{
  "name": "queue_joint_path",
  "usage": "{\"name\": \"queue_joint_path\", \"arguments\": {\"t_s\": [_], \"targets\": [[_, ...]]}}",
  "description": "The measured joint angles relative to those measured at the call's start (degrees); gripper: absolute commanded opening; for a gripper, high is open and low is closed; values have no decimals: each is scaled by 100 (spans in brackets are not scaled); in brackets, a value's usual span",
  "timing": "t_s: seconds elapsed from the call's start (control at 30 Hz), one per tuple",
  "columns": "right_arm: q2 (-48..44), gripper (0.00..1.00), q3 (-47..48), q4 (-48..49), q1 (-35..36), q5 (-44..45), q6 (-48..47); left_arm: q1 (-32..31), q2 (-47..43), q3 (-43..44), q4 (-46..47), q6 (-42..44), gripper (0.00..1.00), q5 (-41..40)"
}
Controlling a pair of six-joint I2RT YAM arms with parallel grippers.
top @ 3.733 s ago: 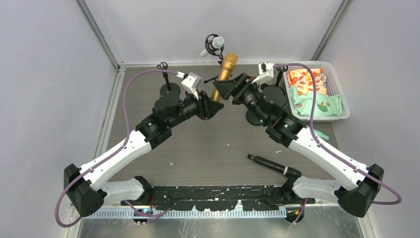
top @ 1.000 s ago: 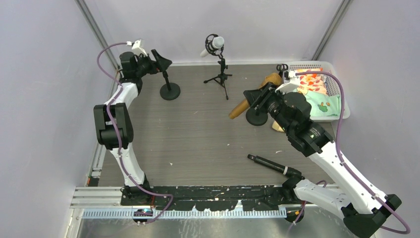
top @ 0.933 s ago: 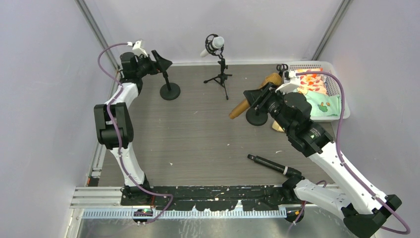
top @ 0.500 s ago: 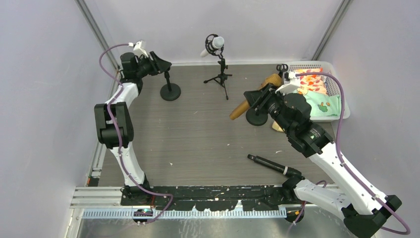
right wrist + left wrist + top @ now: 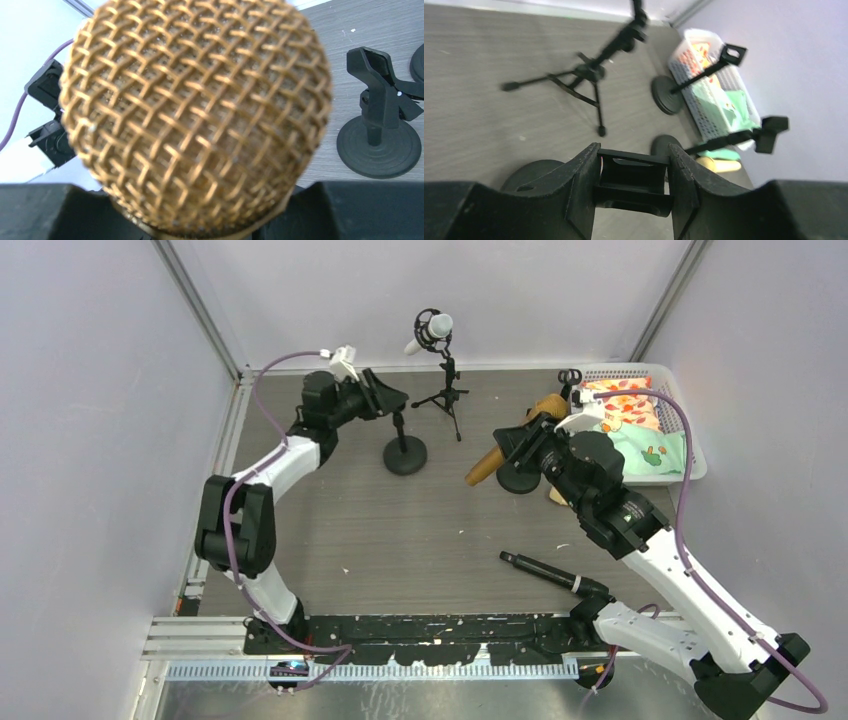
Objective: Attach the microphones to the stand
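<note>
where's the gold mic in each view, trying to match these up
top external: gold mic right of centre, tilted, held in the right claw, left of the basket.
left wrist: not in it.
right wrist: gold mic close up, its mesh head filling most of the frame.
shared landmark: the grey wood table shows in all three.

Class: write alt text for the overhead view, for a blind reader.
The right gripper holds a gold microphone beside a round-based stand; the left gripper grips a second stand. A white microphone sits on a tripod, a black microphone lies on the table.
</note>
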Motion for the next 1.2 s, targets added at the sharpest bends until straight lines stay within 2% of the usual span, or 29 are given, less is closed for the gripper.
{"name": "queue_joint_path", "arguments": {"t_s": [0.17,0.43,0.5,0.63,0.83,0.97,1.2], "targets": [[-59,1,-48,-11,0,20,0,-728,-481,-442,-24,-107,16,-361],[-98,1,-127,4,0,9,2,-1241,-1185,-933,-505,385,21,-1231],[-92,1,-168,4,0,-15,4,-1314,-1342,-1069,-562,479,27,-1368],[-44,1,-177,61,0,-103,11,-1364,-1493,-1368,-549,494,47,-1517],[70,1,-192,229,0,-236,22,-1362,-1620,-1617,-310,516,79,-1648],[63,1,-393,684,0,-289,28,-1362,-1801,-1864,-120,566,90,-1683],[173,1,-605,1388,0,-470,26,-1362,-2271,-2776,796,706,93,-1641]]}}
